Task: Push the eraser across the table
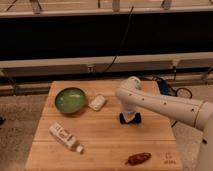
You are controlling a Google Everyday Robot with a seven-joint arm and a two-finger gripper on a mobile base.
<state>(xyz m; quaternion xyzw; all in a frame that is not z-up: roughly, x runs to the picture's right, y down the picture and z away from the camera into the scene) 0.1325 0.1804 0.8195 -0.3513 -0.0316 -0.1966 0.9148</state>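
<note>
The gripper [130, 119] is low above the table [105, 137], right of centre, over the eraser [138, 118], a small flat black block showing on either side of it. I cannot tell whether the gripper is spread or pinching. A white bar [97, 102] and a green bowl [70, 99] lie further left.
</note>
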